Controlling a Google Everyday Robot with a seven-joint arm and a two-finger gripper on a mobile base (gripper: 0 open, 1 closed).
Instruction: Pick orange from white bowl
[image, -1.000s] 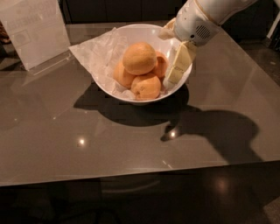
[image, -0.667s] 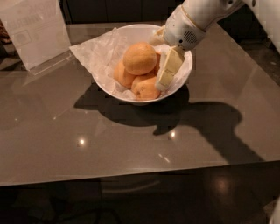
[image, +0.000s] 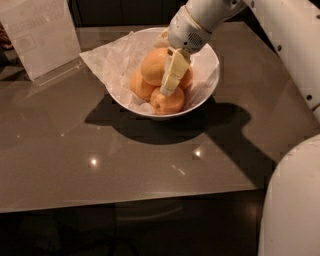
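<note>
The white bowl (image: 206, 64) stands on the grey table, lined with crinkled white paper (image: 107, 62). The pale orange (image: 153, 66) lies on top of three smaller, deeper-orange fruits (image: 168, 102). My gripper (image: 167, 67) reaches down into the bowl from the upper right and is open. One cream finger (image: 173, 70) hangs down against the right side of the pale orange, over the fruits below. The other finger (image: 162, 36) shows only a little, at the orange's far side. The orange rests in the bowl.
A clear plastic sign holder (image: 40, 37) stands at the back left of the table (image: 150, 160). The robot's white body (image: 292, 200) fills the right edge and lower right corner. The table's front edge runs along the bottom.
My gripper has moved left and lower into the bowl, from its right rim to the pale orange. The fruits have not moved.
</note>
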